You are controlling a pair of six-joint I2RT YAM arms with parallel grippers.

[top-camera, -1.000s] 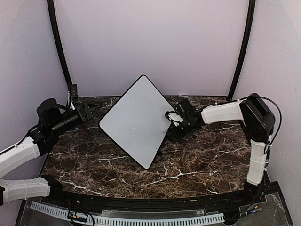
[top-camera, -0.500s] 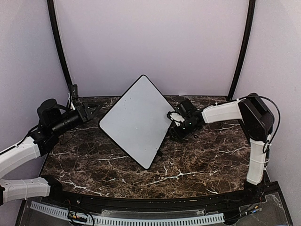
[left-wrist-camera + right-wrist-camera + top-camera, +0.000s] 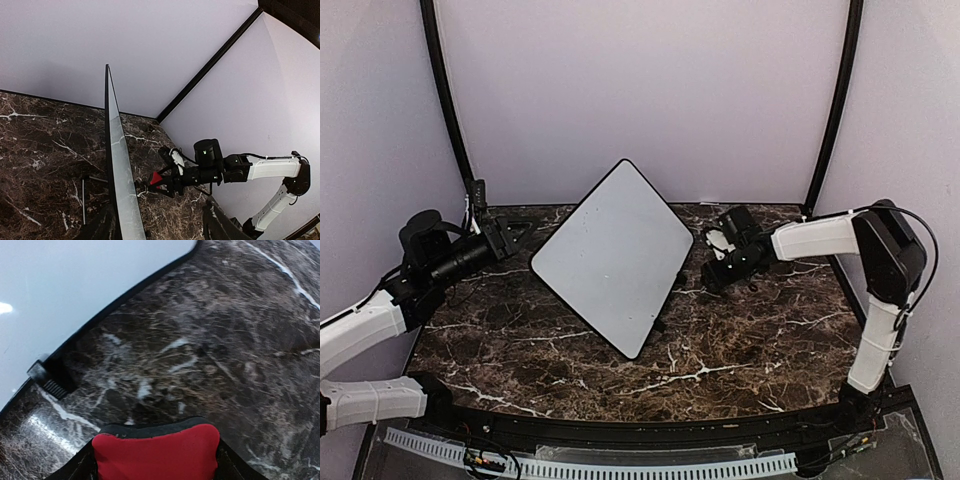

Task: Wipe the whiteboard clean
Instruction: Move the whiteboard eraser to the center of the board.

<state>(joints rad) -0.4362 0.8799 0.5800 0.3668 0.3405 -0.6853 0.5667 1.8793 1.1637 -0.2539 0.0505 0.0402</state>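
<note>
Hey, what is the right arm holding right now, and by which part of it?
A red rectangular eraser block, pinched by its two opposite side faces between the fingers of the right end effector.

The table [image 3: 740, 350] is dark brown marble shot through with white veins. Pale lilac walls [image 3: 640, 90] close it in, and a black pole [image 3: 445, 100] rises at each back corner. A small red eraser [image 3: 156, 452] with a black edge sits low over the marble on the right, and a white slotted strip [image 3: 620, 467] runs along the near edge.
</note>
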